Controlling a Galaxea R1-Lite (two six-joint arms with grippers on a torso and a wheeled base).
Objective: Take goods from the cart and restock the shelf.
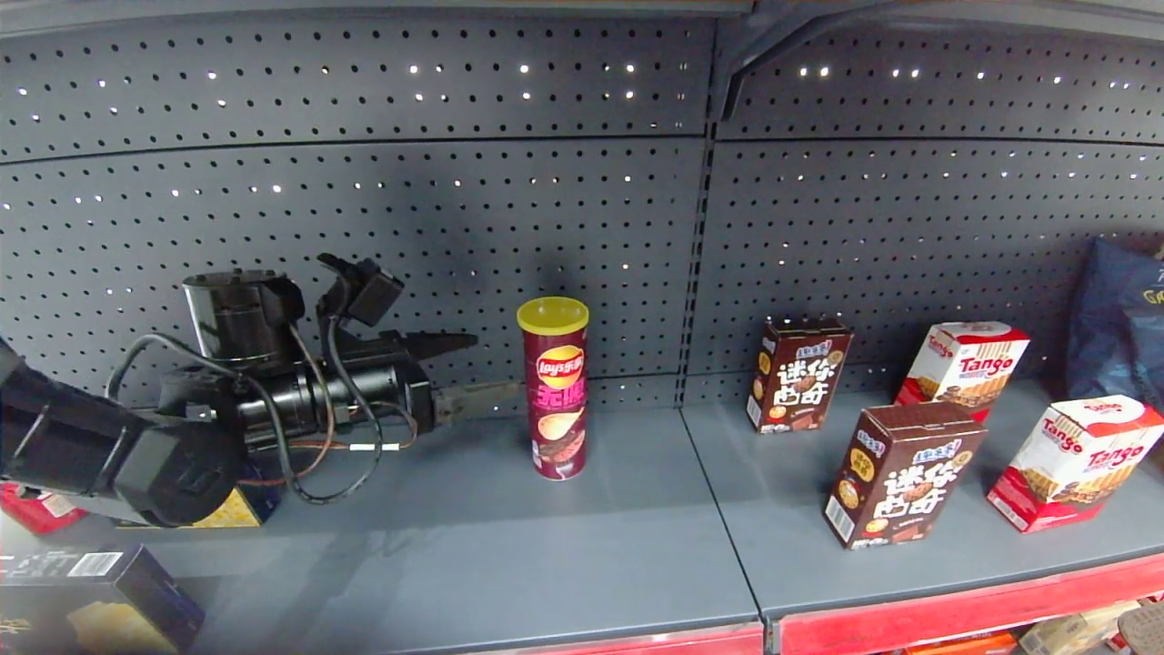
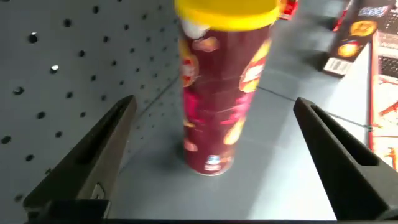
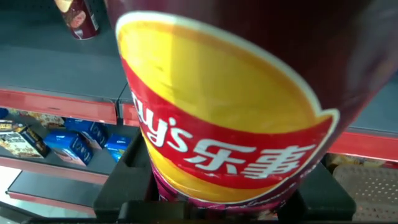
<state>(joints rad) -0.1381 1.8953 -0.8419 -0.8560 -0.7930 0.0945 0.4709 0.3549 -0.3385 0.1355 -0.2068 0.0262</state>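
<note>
Maroon with a yellow lid, a chips can (image 1: 555, 391) stands upright on the grey shelf (image 1: 455, 555), near the perforated back wall (image 1: 364, 182) and well apart from the other goods. The left gripper (image 1: 496, 366) hangs level just beside the can on its left, pointing at it, jaws spread wide. In the left wrist view the two dark fingers (image 2: 93, 162) stand apart on either side, with the can ahead of their tips and untouched.

The right gripper (image 3: 224, 190) holds a second chips can (image 3: 236, 124), maroon with a big yellow and red emblem, clamped between its dark fingers (image 3: 127, 180). Behind it runs the shelf's red front edge (image 3: 62, 102), with blue boxes (image 3: 81, 140) on a lower level.

Farther right on the shelf, past the seam, stand two brown boxes (image 1: 798, 375) (image 1: 900, 473) and two white-and-red boxes (image 1: 964, 364) (image 1: 1073, 459), all upright and apart from one another. A dark blue bag (image 1: 1118, 309) leans at the far right. Under the left arm sits a yellow box (image 1: 232, 509), partly hidden, and a dark box (image 1: 91, 600) lies at the shelf's near left corner.
</note>
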